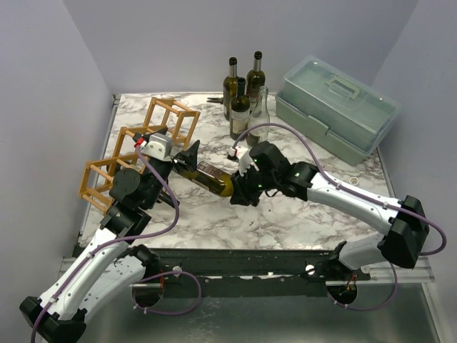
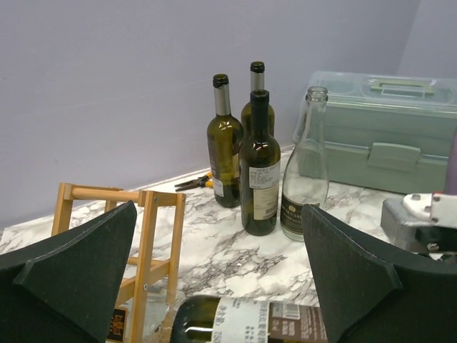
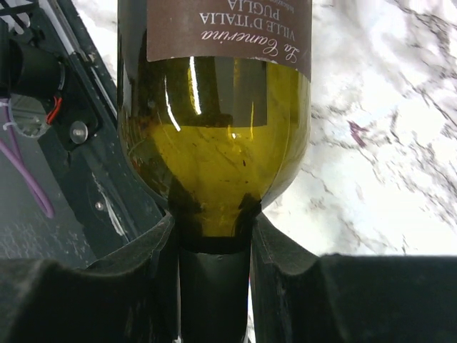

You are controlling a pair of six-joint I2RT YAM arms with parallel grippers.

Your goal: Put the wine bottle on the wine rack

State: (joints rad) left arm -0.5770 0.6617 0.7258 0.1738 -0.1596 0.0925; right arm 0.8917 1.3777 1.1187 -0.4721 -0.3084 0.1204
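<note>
1. Top view: the right arm stretches low and leftward over the grey-veined white marble bench (image 1: 300, 218). Its right hand (image 1: 241, 187) is clenched on the neck of the dark green glass wine bottle (image 1: 207, 176), which lies on its side at middle-left with its base toward the left arm.
2. The left arm rises bent from the near-left corner. The left hand (image 1: 187, 158) is spread wide at the bottle's base. The light-brown wooden-stick wine rack (image 1: 132, 131) runs along the left edge just behind that hand, and the bottle is outside its cells.
3. Bare marble lies open in front of the bottle. Four standing bottles (image 1: 241, 96) and a pale green plastic toolbox (image 1: 335, 107) crowd the back.
4. Left wrist view: the black fingers (image 2: 78, 264) flank the bottle's labelled body, though contact cannot be told. The rack's posts stand just left.
5. Right wrist view: the black pads (image 3: 146, 275) squeeze the neck from both sides, and open marble lies to the right.
</note>
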